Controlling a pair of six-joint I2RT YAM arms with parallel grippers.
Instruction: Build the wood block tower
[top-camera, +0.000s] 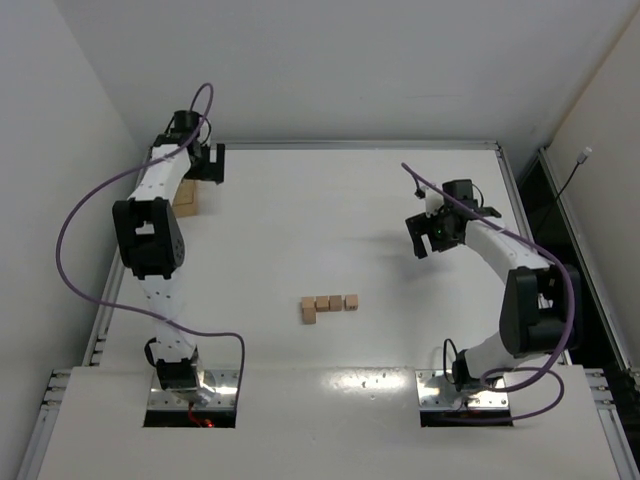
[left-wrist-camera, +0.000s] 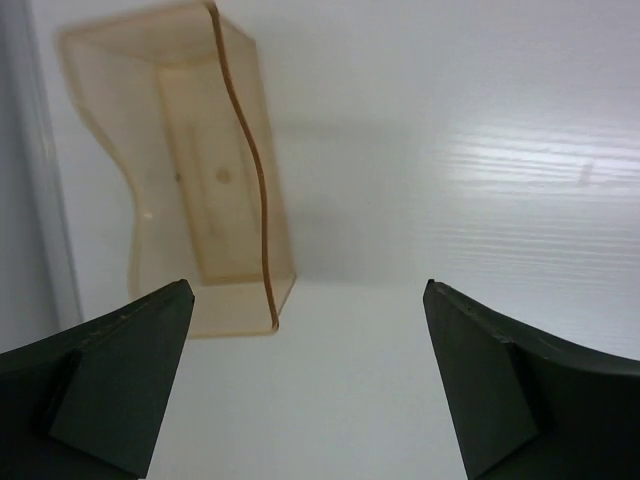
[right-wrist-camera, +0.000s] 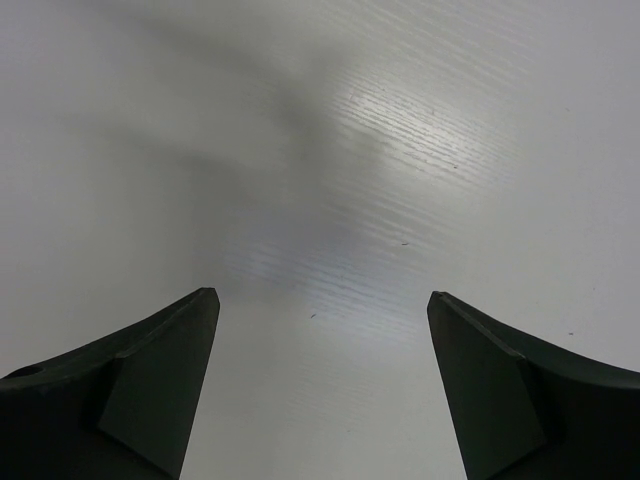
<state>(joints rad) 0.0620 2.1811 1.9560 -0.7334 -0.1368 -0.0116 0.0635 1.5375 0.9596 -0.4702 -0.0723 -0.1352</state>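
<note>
Find the blocks (top-camera: 328, 305) on the bench (top-camera: 330, 200), about midway between the left and right edges and nearer the near edge than the far one. Five in all, flat in a single layer: four side by side in a row, seemingly touching but for the rightmost, the fifth at the row's left end, set a little toward the near edge. No tower yet; nothing stacked.

Left tool (left-wrist-camera: 307, 295): spread wide, grasping nothing, up by the far-left corner, near the box (left-wrist-camera: 215, 190). Right tool (right-wrist-camera: 322, 300): likewise spread and empty, over bare bench toward the right edge, well apart from the blocks. No block in either wrist view.

Judging by look: plain wood, so probably light, rigid and hard to damage; safe to pinch firmly. Flat faces, likely fair grip with little slip. Much smaller than a tool, so easy to knock aside or twist by closing off-centre. Best taken from above, across two opposite free side faces, centred. Start with an end block to avoid faces shut in by neighbours. Expect a one-wide stack to topple at a nudge; release gently and lift straight up.
</note>
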